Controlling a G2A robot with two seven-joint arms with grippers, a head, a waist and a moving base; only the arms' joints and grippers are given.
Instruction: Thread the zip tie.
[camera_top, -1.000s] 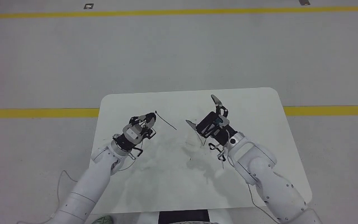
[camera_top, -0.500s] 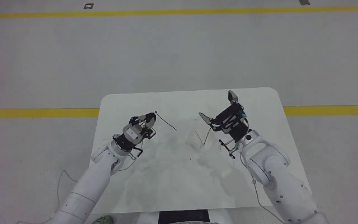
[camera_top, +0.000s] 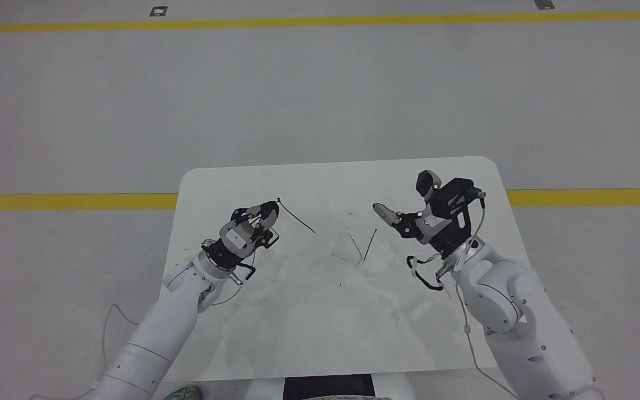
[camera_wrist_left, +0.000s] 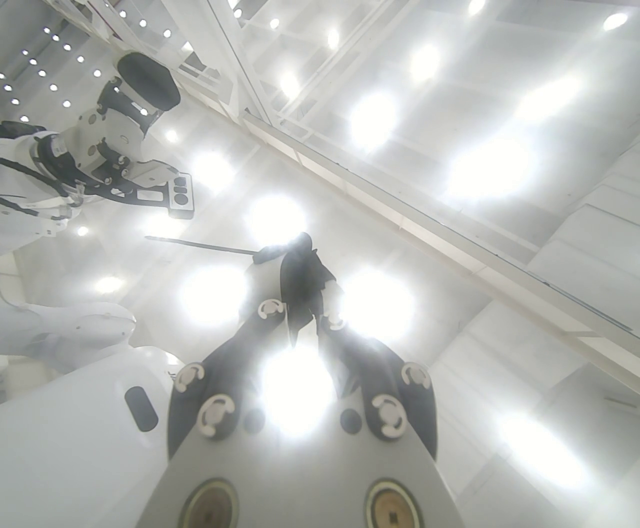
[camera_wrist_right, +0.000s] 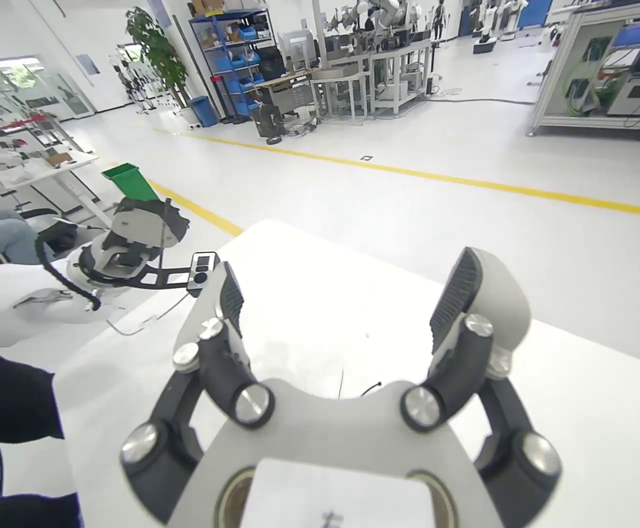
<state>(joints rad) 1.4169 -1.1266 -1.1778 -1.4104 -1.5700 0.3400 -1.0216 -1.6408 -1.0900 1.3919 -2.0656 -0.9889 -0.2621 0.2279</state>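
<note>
The zip tie (camera_top: 297, 216) (camera_wrist_left: 200, 245) is a thin black strip pinched at one end in the tips of the left gripper (camera_top: 265, 214) (camera_wrist_left: 300, 255), whose fingers are closed on it. Its free length sticks out past those tips, above the table (camera_top: 300, 185), pointing toward the right gripper (camera_top: 405, 197) (camera_wrist_right: 350, 295) and well short of it. The right gripper's fingers are spread wide with nothing between them. A second thin dark strip (camera_top: 368, 244) (camera_wrist_right: 342, 384) lies flat on the table between the two grippers, nearer the right one. A white label (camera_wrist_right: 330, 492) on the right gripper's base carries a dark mark cut off at the edge of the view, too little to read.
</note>
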